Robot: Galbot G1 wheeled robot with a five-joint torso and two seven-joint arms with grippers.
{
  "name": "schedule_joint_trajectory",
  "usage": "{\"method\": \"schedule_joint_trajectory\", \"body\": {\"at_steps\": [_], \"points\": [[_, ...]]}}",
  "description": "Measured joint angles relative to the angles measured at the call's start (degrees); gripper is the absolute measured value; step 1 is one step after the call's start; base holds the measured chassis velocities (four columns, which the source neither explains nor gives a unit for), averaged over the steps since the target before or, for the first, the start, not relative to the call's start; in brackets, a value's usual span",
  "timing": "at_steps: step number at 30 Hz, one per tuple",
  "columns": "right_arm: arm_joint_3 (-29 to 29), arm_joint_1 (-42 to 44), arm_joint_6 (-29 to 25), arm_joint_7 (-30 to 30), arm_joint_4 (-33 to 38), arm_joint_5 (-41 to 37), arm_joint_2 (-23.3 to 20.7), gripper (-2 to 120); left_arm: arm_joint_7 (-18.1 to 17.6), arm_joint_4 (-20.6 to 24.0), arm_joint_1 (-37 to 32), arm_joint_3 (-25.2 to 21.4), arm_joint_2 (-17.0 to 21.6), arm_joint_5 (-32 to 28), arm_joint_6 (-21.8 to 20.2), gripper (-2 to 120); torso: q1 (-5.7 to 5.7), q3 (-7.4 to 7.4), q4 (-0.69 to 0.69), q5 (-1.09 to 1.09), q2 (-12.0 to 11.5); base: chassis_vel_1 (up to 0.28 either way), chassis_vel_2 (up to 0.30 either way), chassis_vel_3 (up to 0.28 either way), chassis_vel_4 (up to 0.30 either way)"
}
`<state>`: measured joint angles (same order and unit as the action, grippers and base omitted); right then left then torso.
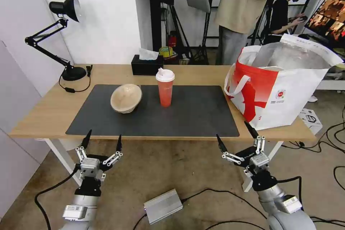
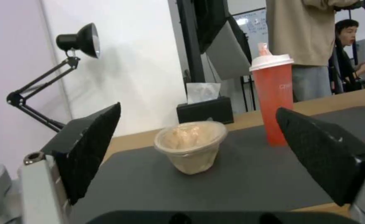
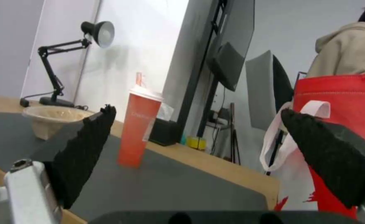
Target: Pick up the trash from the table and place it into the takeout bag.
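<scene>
The left tool [image 1: 102, 138] and right tool [image 1: 235, 133] both hang spread wide, holding nothing, just in front of the counter's [image 1: 107, 73] near edge. On the mat [image 1: 187, 115] sit 2 things: a bowl [image 1: 125, 97] and a red cup [image 1: 165, 87]. The bag [image 1: 284, 90] stands open at the right; its inside is not empty.

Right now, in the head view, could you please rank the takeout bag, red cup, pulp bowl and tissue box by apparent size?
1. takeout bag
2. pulp bowl
3. red cup and tissue box: too alike to rank, and the box stands farther back.
</scene>
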<state>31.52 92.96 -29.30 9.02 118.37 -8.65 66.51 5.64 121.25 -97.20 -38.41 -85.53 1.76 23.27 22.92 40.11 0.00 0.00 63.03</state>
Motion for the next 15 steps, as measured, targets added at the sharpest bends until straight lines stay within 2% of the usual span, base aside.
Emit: {"method": "schedule_joint_trajectory", "body": {"at_steps": [10, 15], "points": [[-1.5, -1.9, 0.8, -0.1, -0.9, -0.1, -0.5, 100, 0.0, 0.1, 0.0, -0.9, -0.1, 0.0, 0.2, 100, 0.0, 0.0, 0.0, 0.0, 0.0, 0.0, 0.0, 0.0, 0.0], [-4.0, -5.4, 3.5, -0.6, -1.0, -0.4, -1.8, 100, 0.1, -0.2, -0.2, -1.2, 0.0, -0.1, 0.9, 100, 0.0, 0.0, 0.0, 0.0, 0.0, 0.0, 0.0, 0.0, 0.0]]}}
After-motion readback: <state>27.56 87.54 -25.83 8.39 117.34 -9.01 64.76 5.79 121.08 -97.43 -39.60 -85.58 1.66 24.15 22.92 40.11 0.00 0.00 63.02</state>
